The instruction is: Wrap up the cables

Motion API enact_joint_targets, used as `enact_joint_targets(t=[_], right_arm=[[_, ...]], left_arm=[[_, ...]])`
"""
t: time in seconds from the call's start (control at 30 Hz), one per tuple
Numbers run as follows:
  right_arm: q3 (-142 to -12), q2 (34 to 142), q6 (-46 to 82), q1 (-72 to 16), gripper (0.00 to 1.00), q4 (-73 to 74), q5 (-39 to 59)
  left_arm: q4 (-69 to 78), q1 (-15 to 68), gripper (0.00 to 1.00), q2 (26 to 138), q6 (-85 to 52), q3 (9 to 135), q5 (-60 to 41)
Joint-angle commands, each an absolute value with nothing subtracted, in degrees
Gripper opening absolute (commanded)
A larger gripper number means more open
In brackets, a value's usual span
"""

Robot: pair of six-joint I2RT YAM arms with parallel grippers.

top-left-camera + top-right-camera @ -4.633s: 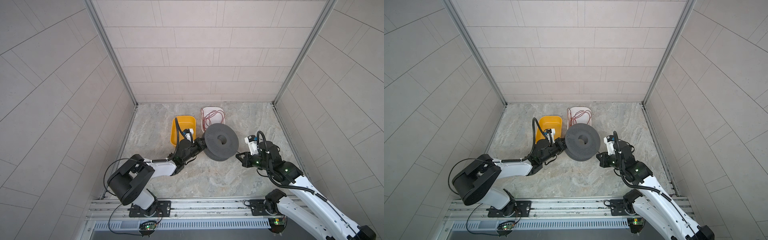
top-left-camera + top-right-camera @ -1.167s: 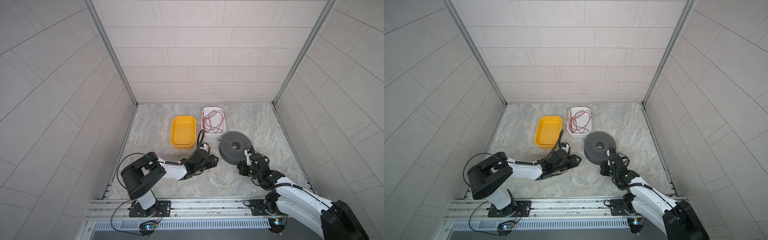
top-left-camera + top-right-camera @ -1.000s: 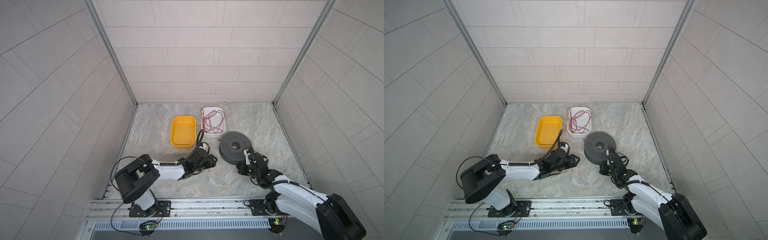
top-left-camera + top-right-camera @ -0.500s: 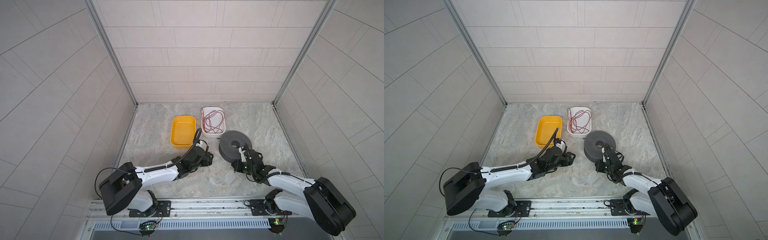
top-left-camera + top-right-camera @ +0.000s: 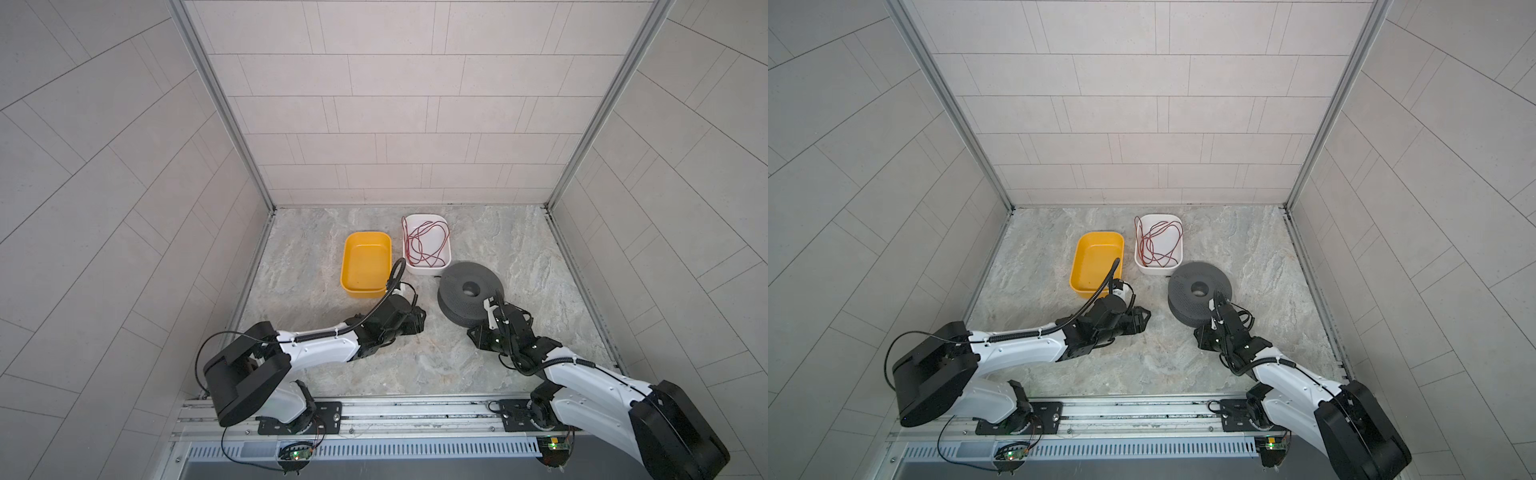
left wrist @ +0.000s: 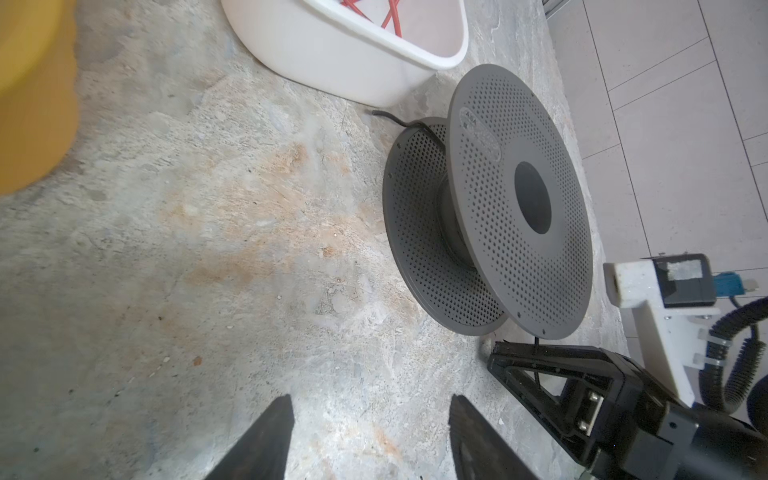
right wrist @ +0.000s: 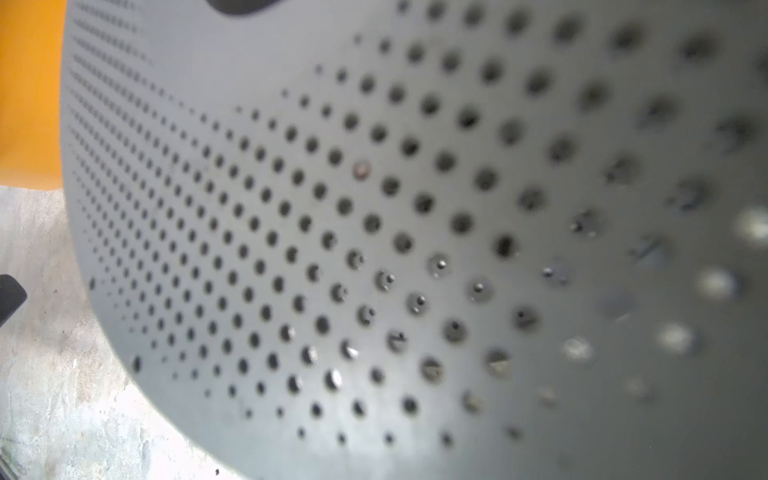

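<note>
Low in both top views, two arms reach up from the rail over the stone table [image 5: 415, 374]. The left gripper [image 6: 370, 436] sits low near the middle of the frame. In the left wrist view its two dark fingers [image 6: 266, 440] are spread apart, with only bare table between them. It holds nothing. It points at the spool and seems to be waiting out of the way.

Just right of the middle, the right gripper [image 5: 477, 332] is at the near edge of the gray spool [image 5: 469, 291]. It is likely there to feed the cable in. Nobody can tell if its jaws are spread or pressed together, because the arm's own camera covers them from above. The right wrist view shows mostly the spool's holey plate, very close and blurry.

The spool lies on the table with its hole facing up, so the cable [image 6: 395, 119] can go round its middle. One black end pokes out between the two plates, at the upper middle of the left wrist view. A thin black line also runs from the rim toward the right gripper. The rest is hidden between the plates.

Farthest back sit the empty yellow bin [image 5: 365, 235] and the white bin [image 5: 424, 216] with the red wire [image 5: 424, 245].
</note>
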State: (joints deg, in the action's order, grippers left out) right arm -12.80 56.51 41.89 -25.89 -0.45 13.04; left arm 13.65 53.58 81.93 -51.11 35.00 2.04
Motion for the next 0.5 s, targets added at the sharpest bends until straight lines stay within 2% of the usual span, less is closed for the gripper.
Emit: enact_joint_targets(t=[0.0,0.47], right_arm=[[-12.01,55.32,41.31,-26.1,0.26,-3.86,11.34],[-11.47,46.88,40.87,-26.1,0.49,-10.26,8.85]], left_arm=[[14.85,53.35,0.65,82.3,-50.28,34.28,2.86],[14.43,53.33,0.65,82.42,-49.77,34.88,2.71]])
